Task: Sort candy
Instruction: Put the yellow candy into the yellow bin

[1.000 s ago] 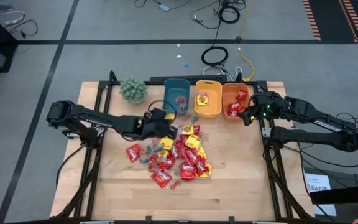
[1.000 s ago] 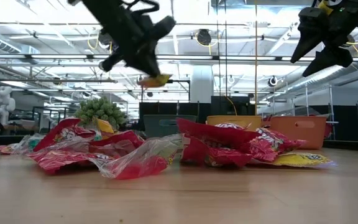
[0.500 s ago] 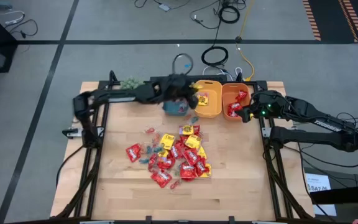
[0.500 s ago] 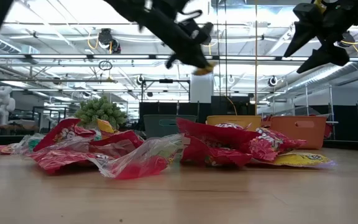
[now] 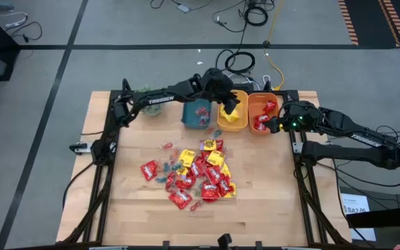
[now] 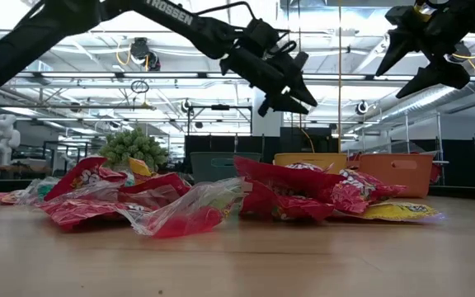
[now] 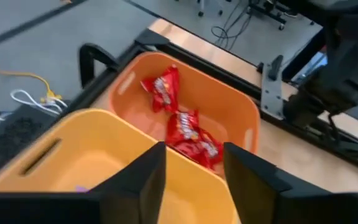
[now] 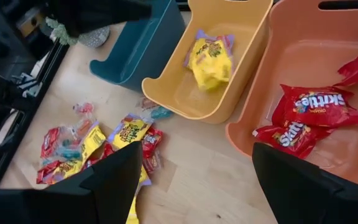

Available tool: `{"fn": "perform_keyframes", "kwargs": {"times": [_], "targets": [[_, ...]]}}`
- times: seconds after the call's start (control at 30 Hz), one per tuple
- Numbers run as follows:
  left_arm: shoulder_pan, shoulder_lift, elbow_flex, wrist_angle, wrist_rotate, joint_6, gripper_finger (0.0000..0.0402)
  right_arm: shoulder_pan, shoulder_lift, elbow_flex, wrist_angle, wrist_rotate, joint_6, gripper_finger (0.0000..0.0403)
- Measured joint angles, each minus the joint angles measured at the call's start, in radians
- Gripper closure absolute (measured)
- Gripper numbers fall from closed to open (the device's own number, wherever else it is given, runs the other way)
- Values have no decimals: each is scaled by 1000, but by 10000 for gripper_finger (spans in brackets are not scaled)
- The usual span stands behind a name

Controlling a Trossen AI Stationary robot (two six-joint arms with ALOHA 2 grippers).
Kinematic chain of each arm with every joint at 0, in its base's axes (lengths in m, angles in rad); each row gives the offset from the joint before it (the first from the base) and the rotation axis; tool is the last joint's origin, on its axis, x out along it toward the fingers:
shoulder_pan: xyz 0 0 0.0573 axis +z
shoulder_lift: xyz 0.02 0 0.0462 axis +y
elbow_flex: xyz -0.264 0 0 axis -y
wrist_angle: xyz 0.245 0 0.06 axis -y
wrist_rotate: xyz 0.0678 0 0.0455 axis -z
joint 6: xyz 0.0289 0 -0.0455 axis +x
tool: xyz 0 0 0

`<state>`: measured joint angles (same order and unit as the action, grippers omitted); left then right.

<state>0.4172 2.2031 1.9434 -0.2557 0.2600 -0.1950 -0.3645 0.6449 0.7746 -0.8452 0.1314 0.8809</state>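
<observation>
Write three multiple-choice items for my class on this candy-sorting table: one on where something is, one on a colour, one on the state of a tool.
1. Where is the left tool?
A. Above the yellow bin
B. Over the loose pile
C. Beside the plant

2. What colour are the packets in the orange bin?
A. Blue
B. Red
C. Green

3. How are the right tool's fingers?
A. Shut on a packet
B. Open and empty
C. Shut on a bin rim

Answers:
1 A: the high view shows it over the yellow bin.
2 B: the red packets lie in the orange bin.
3 B: the right wrist view shows both fingers spread with nothing between.
</observation>
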Motion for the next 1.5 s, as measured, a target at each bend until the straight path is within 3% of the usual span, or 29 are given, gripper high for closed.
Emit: {"fn": "perform_keyframes", "kwargs": {"times": [0.2, 0.43, 0.57, 0.7, 0.87, 1.03, 1.2, 1.37, 1.5], "targets": [[8, -12, 0, -24, -2, 61, 200, 0, 0, 0, 0, 28, 16, 106], [0, -81, -1, -143, 3, 99, 203, 0, 0, 0, 2, 32, -2, 106], [-18, -167, -42, -222, -64, 96, 211, 0, 0, 0, 2, 29, -25, 106], [-59, -292, -203, -255, -243, 43, 221, 0, 0, 0, 2, 21, -54, 106], [-152, -511, -526, -162, -427, -133, 226, 0, 0, 0, 1, 18, -91, 106], [-259, -653, -805, -109, -482, -433, 226, 0, 0, 0, 1, -2, -142, 106], [-357, -659, -964, -65, -485, -628, 226, 0, 0, 0, 2, -7, -177, 106], [-452, -604, -1000, -41, -538, -729, 227, 0, 0, 0, 2, -33, -194, 106], [-497, -518, -999, -35, -602, -712, 227, 0, 0, 0, -6, -54, -198, 106]]}}
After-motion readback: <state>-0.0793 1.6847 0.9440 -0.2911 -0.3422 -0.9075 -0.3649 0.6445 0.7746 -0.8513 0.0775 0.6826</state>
